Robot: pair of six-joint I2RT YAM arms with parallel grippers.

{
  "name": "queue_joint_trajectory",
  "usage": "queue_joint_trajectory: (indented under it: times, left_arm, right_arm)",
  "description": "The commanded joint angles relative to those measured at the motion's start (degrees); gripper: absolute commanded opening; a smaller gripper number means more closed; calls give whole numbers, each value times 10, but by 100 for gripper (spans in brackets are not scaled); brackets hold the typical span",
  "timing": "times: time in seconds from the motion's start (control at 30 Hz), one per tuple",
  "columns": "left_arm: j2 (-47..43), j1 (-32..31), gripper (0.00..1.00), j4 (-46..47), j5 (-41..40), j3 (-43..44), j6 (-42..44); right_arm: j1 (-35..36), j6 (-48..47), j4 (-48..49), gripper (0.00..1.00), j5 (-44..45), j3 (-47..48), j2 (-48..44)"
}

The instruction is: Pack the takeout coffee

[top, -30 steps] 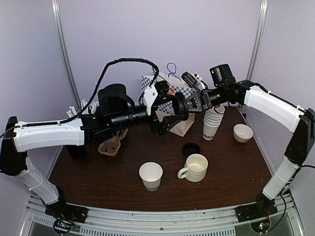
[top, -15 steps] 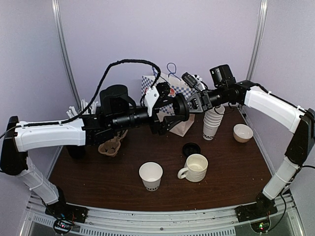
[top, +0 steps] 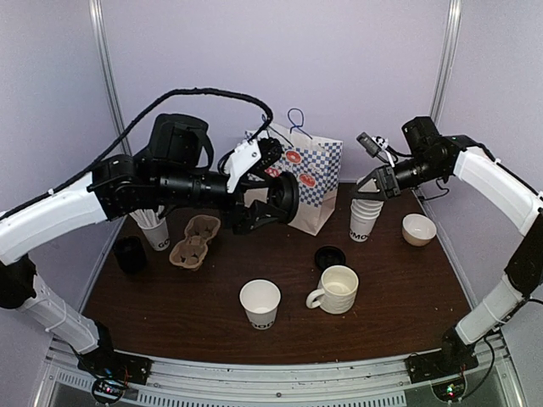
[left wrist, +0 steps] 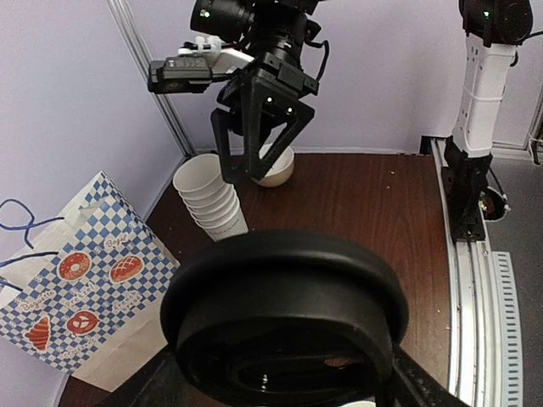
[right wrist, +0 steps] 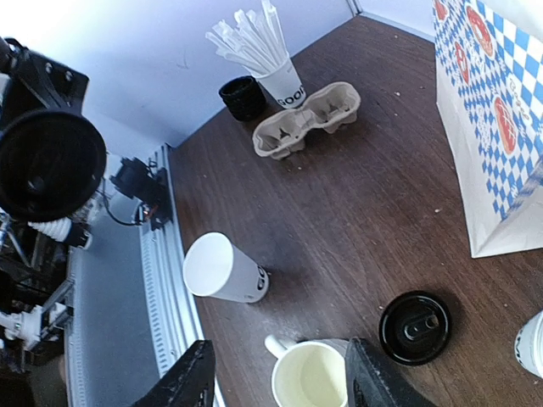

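Two black lids show, we note: one lid [left wrist: 284, 314] is pinched between the fingers of the left gripper [top: 276, 202], tipped on its side with its face toward the right gripper [top: 371, 186]. The second lid [right wrist: 414, 326] lies flat on the table [top: 170, 297], below and between the two sets of jaws. We see the right jaws spread with nothing between them, hovering just above the stack [top: 365, 216] of lidless cups. One coffee cup [top: 260, 303] stands upright and lidless on the table, well below the left jaws and toward the arm bases, with the mug [top: 337, 290] near it on the right-arm side. Just beyond the left jaws we find the checked bag [top: 310, 174] standing upright. The carrier [top: 193, 242] lies on the table below those jaws, on the side away from the right gripper, and the straw cup [top: 155, 233] stands just past it.
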Motion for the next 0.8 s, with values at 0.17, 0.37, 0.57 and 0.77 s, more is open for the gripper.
queue_joint_trajectory:
  times: [0.17, 0.37, 0.57, 0.77]
  left_arm:
    - [25, -4, 74, -326, 6, 62, -7]
    - [98, -17, 74, -405, -14, 120, -19]
    - [174, -38, 74, -462, -42, 164, -6]
    - [236, -45, 74, -517, -67, 201, 3]
  right_arm:
    - [8, -59, -1, 55, 114, -89, -60]
    - [9, -48, 5, 54, 130, -100, -65]
    - [10, -47, 8, 54, 131, -113, -69]
    - [9, -47, 13, 54, 135, -124, -74]
